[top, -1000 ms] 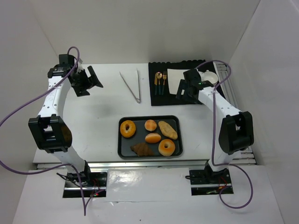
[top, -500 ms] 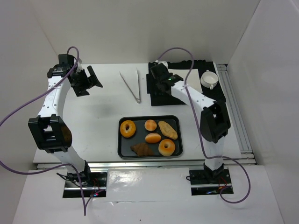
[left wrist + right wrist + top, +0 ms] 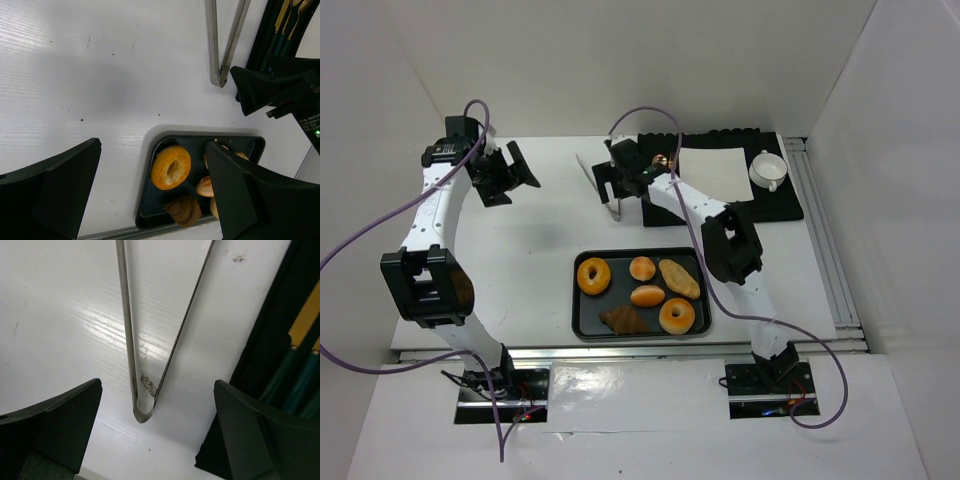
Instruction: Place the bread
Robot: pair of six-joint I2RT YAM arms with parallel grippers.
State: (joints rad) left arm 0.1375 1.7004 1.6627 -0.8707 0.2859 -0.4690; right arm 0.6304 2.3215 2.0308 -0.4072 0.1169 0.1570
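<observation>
Bread [image 3: 594,276] [image 3: 677,316]: 2 glossy golden-orange rings w/ small holes, on tray [image 3: 588,318]; left hand [image 3: 154,145] & right hand [image 3: 158,385] both released.

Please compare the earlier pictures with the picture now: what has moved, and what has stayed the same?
The right gripper swung left, from above the black mat near the cup to just over the hinge end of the tongs. It is open and has taken hold of nothing. The left gripper, the tongs, the tray and both bagels stayed as they were.
</observation>
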